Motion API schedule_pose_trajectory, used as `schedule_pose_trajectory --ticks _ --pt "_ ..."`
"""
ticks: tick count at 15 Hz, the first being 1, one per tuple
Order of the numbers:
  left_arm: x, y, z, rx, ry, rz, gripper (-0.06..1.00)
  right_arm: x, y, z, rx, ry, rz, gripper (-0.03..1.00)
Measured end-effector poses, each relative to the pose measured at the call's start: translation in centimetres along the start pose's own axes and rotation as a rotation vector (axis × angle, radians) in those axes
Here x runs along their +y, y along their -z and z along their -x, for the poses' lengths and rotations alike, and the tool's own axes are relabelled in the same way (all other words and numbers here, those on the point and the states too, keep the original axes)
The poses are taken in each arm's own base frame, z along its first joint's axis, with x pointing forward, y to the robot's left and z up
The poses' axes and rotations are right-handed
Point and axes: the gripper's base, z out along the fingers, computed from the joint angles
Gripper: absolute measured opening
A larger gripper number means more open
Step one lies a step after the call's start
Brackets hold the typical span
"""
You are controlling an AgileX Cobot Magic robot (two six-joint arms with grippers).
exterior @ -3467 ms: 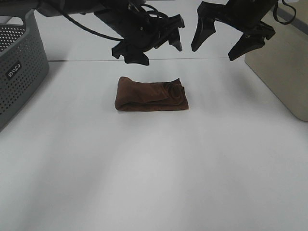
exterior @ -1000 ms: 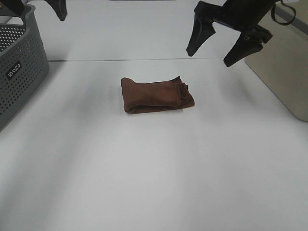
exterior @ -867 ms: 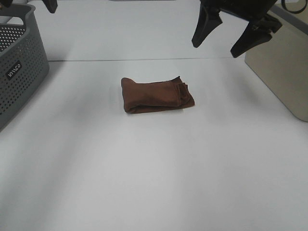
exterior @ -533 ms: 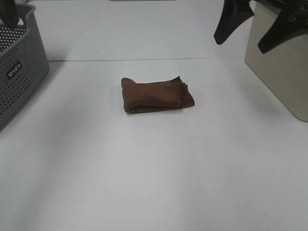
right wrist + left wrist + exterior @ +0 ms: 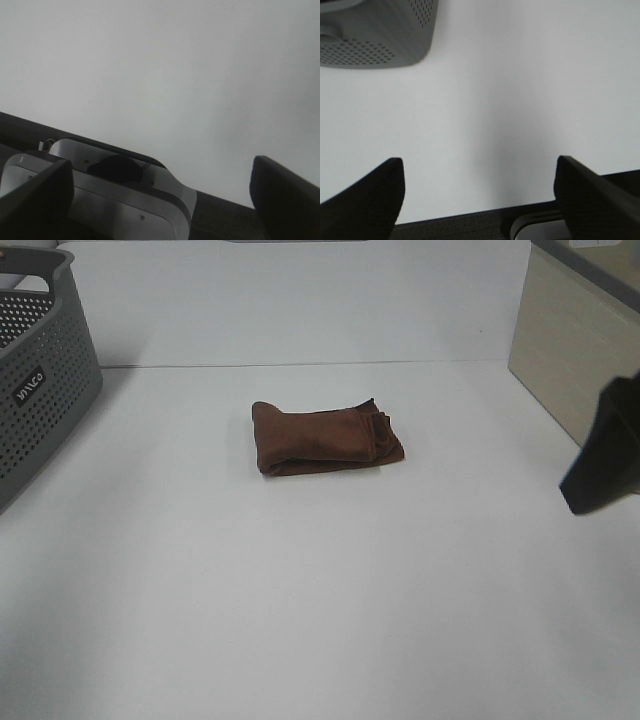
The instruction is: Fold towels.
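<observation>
The dark reddish-brown towel (image 5: 327, 438) lies folded into a small thick rectangle at the middle of the white table, with nothing touching it. My left gripper (image 5: 479, 192) is open and empty, its two fingers far apart over bare table near the grey basket; it is out of the exterior view. My right gripper (image 5: 160, 195) is open and empty over the table's edge. One of its black fingers (image 5: 605, 460) shows at the right edge of the exterior view, well away from the towel. The towel is in neither wrist view.
A grey perforated basket (image 5: 40, 370) stands at the left edge and also shows in the left wrist view (image 5: 375, 35). A beige box (image 5: 575, 350) stands at the back right. A silver metal part (image 5: 100, 200) lies beyond the table's edge.
Both grippers have drawn away from above the towel: the left went off to the left, the right swung right and toward the front. The towel shifted slightly early on, then lay still.
</observation>
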Motion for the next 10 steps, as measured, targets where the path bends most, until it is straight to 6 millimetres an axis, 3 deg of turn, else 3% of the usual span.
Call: schedule_pose_trajectory --ticks 5,7,10 --pt "1.4 0.6 -9.1 -0.145 -0.041 -0.044 0.78 -0.3 0.9 -8.0 -0.118 0.051 -0.034 0.89" --pt "1.4 0.8 -11.2 -0.219 -0.089 -0.087 0.78 -0.3 1.7 -10.7 -0.221 0.121 -0.047 0.89" --pt "1.1 1.5 -12.2 -0.345 -0.149 -0.141 0.78 -0.1 2.7 -13.6 -0.365 0.206 -0.063 0.89"
